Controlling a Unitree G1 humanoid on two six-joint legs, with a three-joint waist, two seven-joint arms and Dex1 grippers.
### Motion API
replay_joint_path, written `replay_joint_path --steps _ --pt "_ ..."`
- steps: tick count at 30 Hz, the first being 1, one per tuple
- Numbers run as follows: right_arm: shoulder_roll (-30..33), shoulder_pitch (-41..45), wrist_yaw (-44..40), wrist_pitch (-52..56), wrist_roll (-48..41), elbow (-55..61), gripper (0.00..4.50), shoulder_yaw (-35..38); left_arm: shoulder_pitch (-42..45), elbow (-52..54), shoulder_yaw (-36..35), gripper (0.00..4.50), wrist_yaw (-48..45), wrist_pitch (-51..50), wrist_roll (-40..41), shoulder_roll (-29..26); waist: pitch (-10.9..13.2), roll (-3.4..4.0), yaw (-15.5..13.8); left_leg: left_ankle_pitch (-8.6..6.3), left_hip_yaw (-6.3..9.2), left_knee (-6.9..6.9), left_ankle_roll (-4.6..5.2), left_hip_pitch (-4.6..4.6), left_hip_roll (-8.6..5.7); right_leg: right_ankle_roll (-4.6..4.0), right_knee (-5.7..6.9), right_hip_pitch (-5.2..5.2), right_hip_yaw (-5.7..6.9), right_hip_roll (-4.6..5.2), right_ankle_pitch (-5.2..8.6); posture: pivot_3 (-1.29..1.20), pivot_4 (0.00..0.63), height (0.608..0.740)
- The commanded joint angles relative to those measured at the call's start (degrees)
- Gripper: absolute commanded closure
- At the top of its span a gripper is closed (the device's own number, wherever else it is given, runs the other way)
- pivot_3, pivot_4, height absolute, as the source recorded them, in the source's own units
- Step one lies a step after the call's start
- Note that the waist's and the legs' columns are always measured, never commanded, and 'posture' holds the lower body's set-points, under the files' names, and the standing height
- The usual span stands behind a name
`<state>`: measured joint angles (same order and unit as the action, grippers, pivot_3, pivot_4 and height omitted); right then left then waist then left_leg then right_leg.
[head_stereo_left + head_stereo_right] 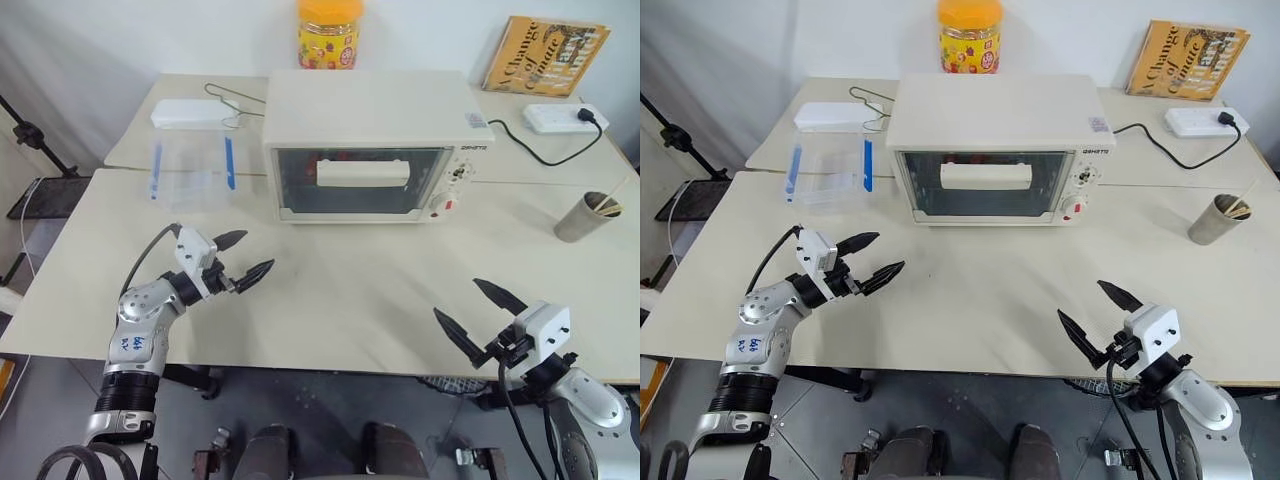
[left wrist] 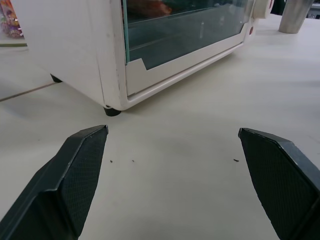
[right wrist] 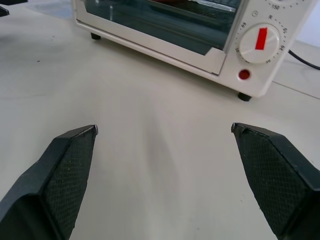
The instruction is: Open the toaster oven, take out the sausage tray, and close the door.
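The two eye views look down from above and in front of the toaster oven (image 1: 375, 145), taking in the whole worktop (image 1: 330, 290). The left wrist view sits low beside the oven's left front corner, close, facing its door (image 2: 185, 30). The right wrist view, also low, faces the knob (image 3: 260, 42) side.
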<state>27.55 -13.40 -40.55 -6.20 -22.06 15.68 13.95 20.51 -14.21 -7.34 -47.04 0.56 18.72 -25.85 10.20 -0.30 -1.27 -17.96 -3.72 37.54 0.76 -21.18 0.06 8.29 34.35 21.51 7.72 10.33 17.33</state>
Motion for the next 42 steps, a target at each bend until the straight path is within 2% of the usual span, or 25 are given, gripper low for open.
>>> replay_joint_path --steps 1,4,6,8,9,12,16,22,26,33,39,42 --pt "0.8 3.4 -1.7 1.5 -3.2 2.0 0.0 -0.7 -1.5 3.6 -0.9 0.06 1.1 -0.4 1.1 0.3 0.0 0.0 0.0 0.0 0.0 0.0 0.0 0.0 0.0 0.0 0.0 0.0 -0.01 0.0 0.0 0.0 0.15 0.74" --pt "0.9 9.1 -2.1 10.0 -10.8 4.2 0.0 -1.9 -1.5 5.8 -2.3 0.06 0.8 0.4 1.8 -1.1 0.0 -0.05 0.3 0.0 0.09 0.06 0.0 0.0 0.08 0.0 0.04 0.0 -0.01 -0.04 0.0 0.0 0.15 0.74" --pt "1.1 13.1 -2.2 14.2 -14.1 4.5 0.0 -2.4 -1.2 8.6 -4.5 0.06 -1.9 -4.6 7.6 -2.3 0.0 -0.05 0.2 -0.01 0.2 0.08 -0.01 0.0 0.11 0.0 0.06 0.0 0.0 -0.05 0.0 0.0 0.15 0.74" --pt "1.2 18.3 -2.0 18.8 -17.2 3.4 0.0 -2.9 -0.8 11.8 -8.7 0.06 -4.0 -12.7 18.1 -3.2 0.0 -0.06 0.3 -0.04 0.37 0.13 -0.01 -0.03 0.15 0.0 0.07 0.01 -0.02 -0.04 0.0 0.0 0.15 0.74" --pt "1.2 21.3 -2.3 20.5 -17.8 2.2 0.0 -3.5 -1.1 12.6 -9.1 0.06 -5.0 -13.9 18.5 -4.9 0.0 -0.06 0.4 -0.07 0.43 0.19 0.02 -0.05 0.19 0.0 0.08 0.01 -0.01 -0.04 0.0 0.0 0.15 0.74" --pt "1.4 26.5 -3.4 23.6 -18.0 -0.5 0.0 -4.7 -1.8 13.4 -9.4 0.06 -5.9 -15.5 17.8 -7.6 0.0 -0.05 0.4 -0.13 0.45 0.28 0.03 -0.06 0.13 0.0 0.11 0.0 0.01 -0.06 0.0 0.0 0.15 0.74" --pt "0.8 37.2 -5.2 26.0 -16.7 -9.8 0.0 -6.7 -2.8 16.6 -12.4 0.06 -8.4 -23.0 25.4 -10.2 0.1 -0.09 0.4 -0.17 0.41 0.37 0.08 -0.11 0.08 0.0 0.11 0.0 -0.01 -0.04 0.0 0.0 0.15 0.74" --pt "-1.1 46.5 -8.6 22.8 -13.0 -19.3 0.0 -7.9 -3.5 20.4 -12.5 0.06 -7.7 -26.8 27.8 -10.3 0.1 -0.09 0.4 -0.22 0.43 0.4 0.02 -0.15 0.09 0.0 0.14 0.01 0.04 -0.06 0.0 0.0 0.15 0.74" --pt "-2.3 47.9 -11.1 20.9 -12.0 -20.6 0.0 -8.3 -3.9 22.1 -12.0 0.06 -7.0 -27.8 28.2 -9.3 0.1 -0.09 0.7 -0.24 0.22 0.4 0.01 -0.17 0.09 0.0 0.13 0.02 0.04 -0.06 0.0 0.0 0.15 0.74" --pt "-1.3 45.4 -17.6 19.5 -11.4 -15.5 0.0 -10.0 -3.7 22.2 -12.1 0.06 -6.3 -29.1 27.9 -8.9 0.1 -0.09 1.4 -0.25 0.13 0.39 -0.01 -0.17 0.11 0.01 0.12 0.03 0.03 -0.08 0.0 0.0 0.15 0.74" --pt "3.4 39.8 -24.6 6.6 -2.2 -13.3 0.0 -13.8 1.3 16.7 -12.8 0.06 -5.0 -31.1 28.7 -9.1 0.1 -0.09 1.5 -0.27 0.04 0.36 -0.03 -0.17 0.14 0.01 0.08 0.07 0.02 -0.11 0.0 0.0 0.15 0.74" --pt "3.3 39.0 -25.2 3.6 -0.8 -15.2 0.0 -13.9 7.0 11.3 -12.1 0.6 -4.5 -30.5 28.2 -7.0 0.1 -0.12 1.4 -0.27 0.01 0.39 -0.03 -0.17 0.15 0.01 0.08 0.07 0.01 -0.12 0.0 0.0 0.15 0.74"
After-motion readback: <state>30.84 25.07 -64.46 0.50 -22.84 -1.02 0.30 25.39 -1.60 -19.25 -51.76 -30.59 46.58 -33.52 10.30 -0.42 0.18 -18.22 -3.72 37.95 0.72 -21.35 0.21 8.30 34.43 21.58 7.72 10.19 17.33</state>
